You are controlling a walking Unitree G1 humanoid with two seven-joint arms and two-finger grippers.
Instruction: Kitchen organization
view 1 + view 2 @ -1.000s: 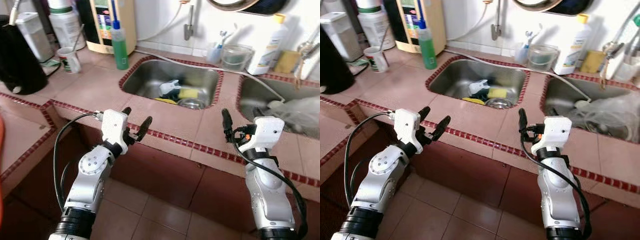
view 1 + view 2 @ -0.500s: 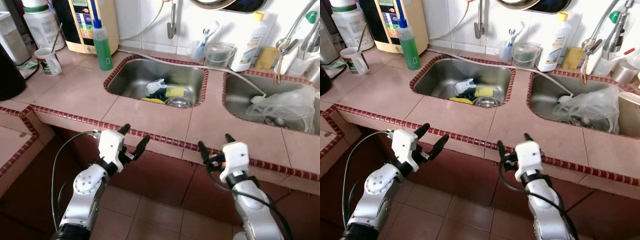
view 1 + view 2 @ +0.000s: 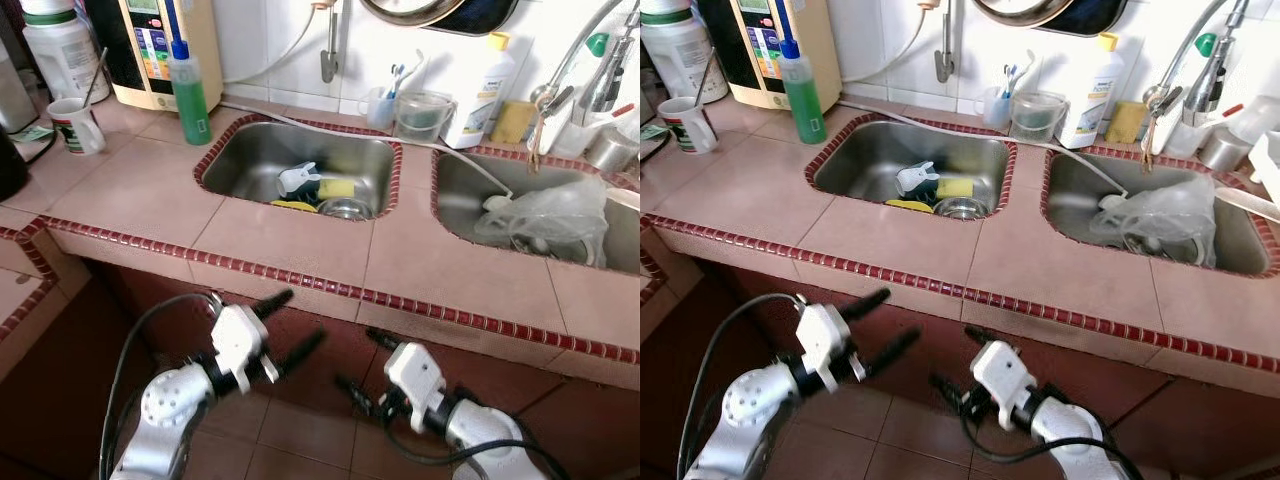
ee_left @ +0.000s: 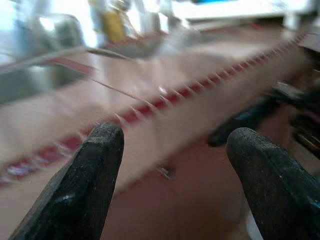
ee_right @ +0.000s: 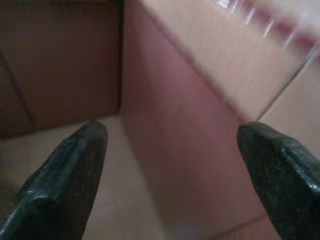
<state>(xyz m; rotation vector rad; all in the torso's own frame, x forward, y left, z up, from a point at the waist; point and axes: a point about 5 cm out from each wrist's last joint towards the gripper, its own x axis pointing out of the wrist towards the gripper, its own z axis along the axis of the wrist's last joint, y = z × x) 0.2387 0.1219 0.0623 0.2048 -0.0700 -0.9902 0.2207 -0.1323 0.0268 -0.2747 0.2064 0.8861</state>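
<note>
Below the front edge of the tiled counter [image 3: 300,240], low in the frame, both arms hang in front of the dark red cabinet face, over the floor tiles [image 3: 300,430]. At lower left the left gripper [image 3: 287,322] has its two black fingers spread wide and empty, pointing up and to the right toward the counter's red-trimmed lip; its wrist view shows that lip blurred between the fingers [image 4: 90,190]. At lower centre the right gripper [image 3: 362,362] is likewise spread apart and holds nothing, pointing toward the left, with the cabinet face and a corner of shadow ahead of it in its wrist view. On the counter, well above both grippers, the left sink [image 3: 250,160] in the upper middle of the frame holds a white bottle [image 3: 297,180], a yellow sponge [image 3: 336,187] and a steel bowl [image 3: 346,208]. The right sink [image 3: 455,205] at upper right holds a crumpled clear plastic bag [image 3: 555,215]. A green bottle [image 3: 187,82] stands at the upper left beside a cream appliance [image 3: 165,45], with a mug [image 3: 72,124] farther left. Behind the sinks stand a clear container [image 3: 422,115], a white detergent bottle [image 3: 483,80] and a tap [image 3: 590,50] at the upper right corner.
</note>
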